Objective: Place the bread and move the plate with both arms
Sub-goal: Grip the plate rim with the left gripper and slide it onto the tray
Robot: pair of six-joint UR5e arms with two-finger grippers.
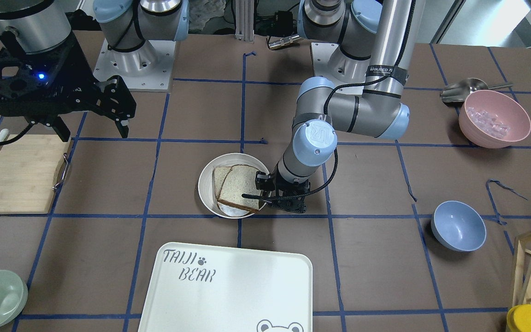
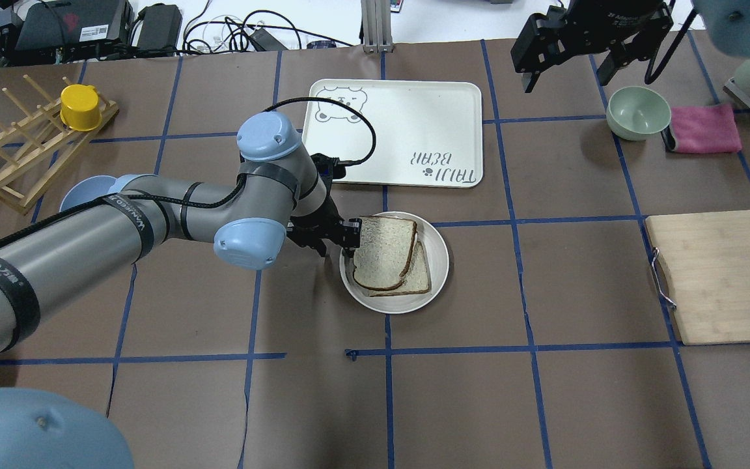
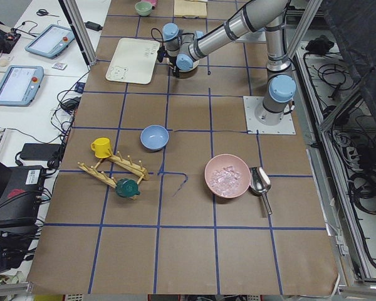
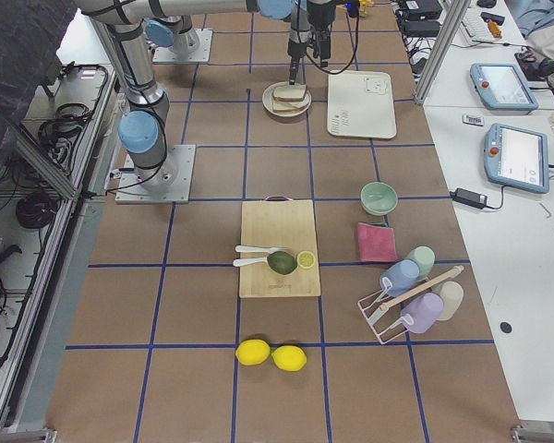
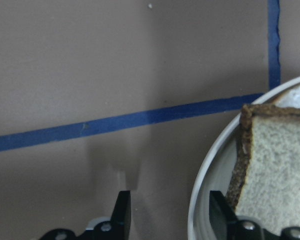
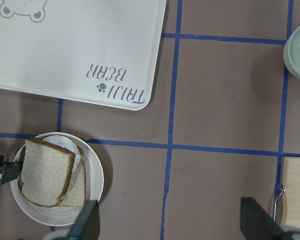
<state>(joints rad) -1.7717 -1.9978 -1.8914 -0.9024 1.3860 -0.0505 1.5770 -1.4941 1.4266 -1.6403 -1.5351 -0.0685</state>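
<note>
The plate (image 2: pixel 439 249) is straddled at its left rim, beside the bread (image 2: pixel 385 251), by the parted fingers of the left gripper (image 5: pixel 169 197); the right gripper (image 1: pixel 95 133) is held with fingers spread.

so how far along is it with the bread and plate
Done: the bread lies on the plate, atop a second slice. In hand: the left gripper straddles the plate's rim, jaws open. Left: gripping and moving the plate; the right gripper hangs open far off.
</note>
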